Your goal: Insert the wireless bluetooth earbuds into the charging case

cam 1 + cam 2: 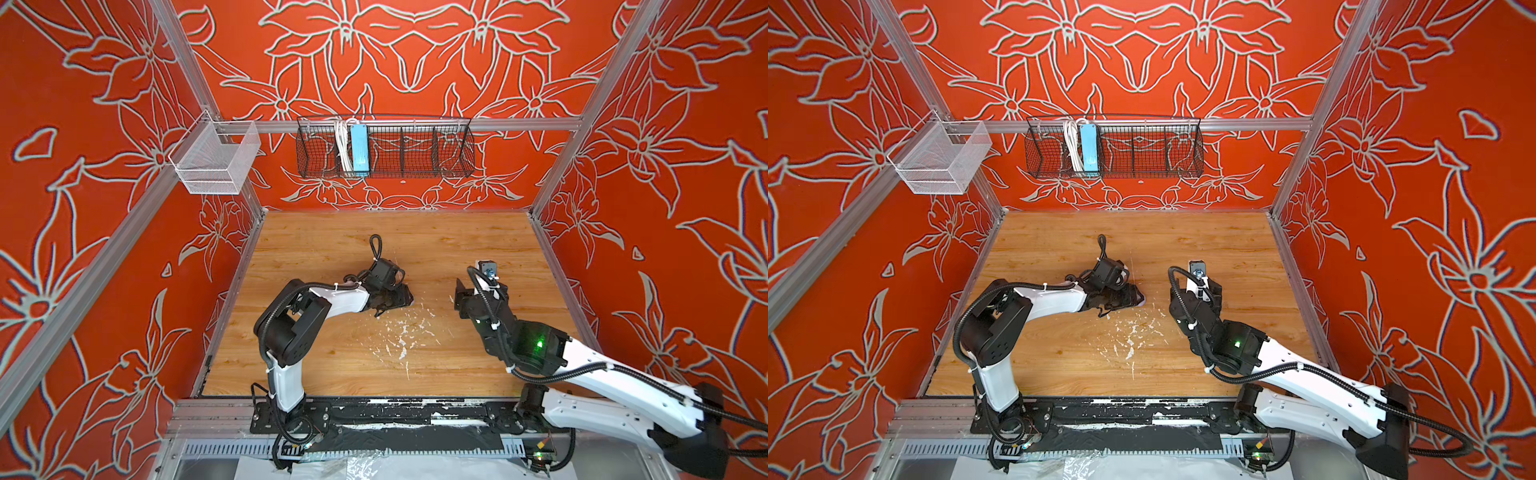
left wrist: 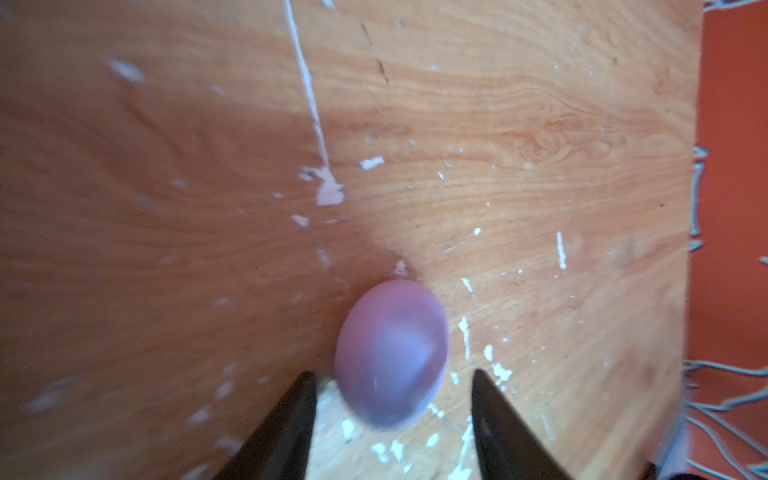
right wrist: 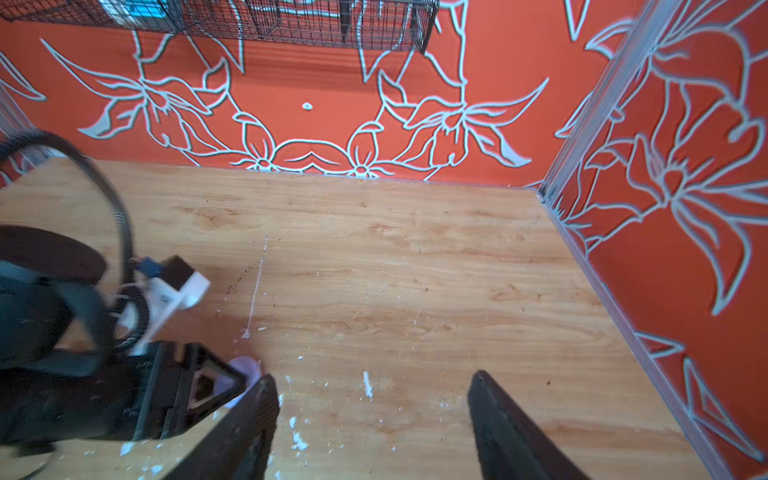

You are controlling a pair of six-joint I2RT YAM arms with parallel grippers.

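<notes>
A lavender charging case (image 2: 390,349), rounded and with its lid down, lies on the wooden table (image 2: 540,208); it looks blurred in the left wrist view. My left gripper (image 2: 394,374) is open, and the case's near end sits just past the gap between the fingertips, touching neither. In a top view a sliver of the case (image 1: 1142,300) peeks out from under my left gripper (image 1: 1133,297). My right gripper (image 3: 372,375) is open over bare wood to the right of the case (image 3: 246,368), with nothing between its fingers. The earbuds are out of view.
White chipped-paint flecks (image 1: 401,338) scatter over the table's middle. A black wire basket (image 1: 384,147) holding a blue power strip hangs on the back wall. A silver mesh basket (image 1: 216,160) hangs on the left rail. Red patterned walls close in three sides.
</notes>
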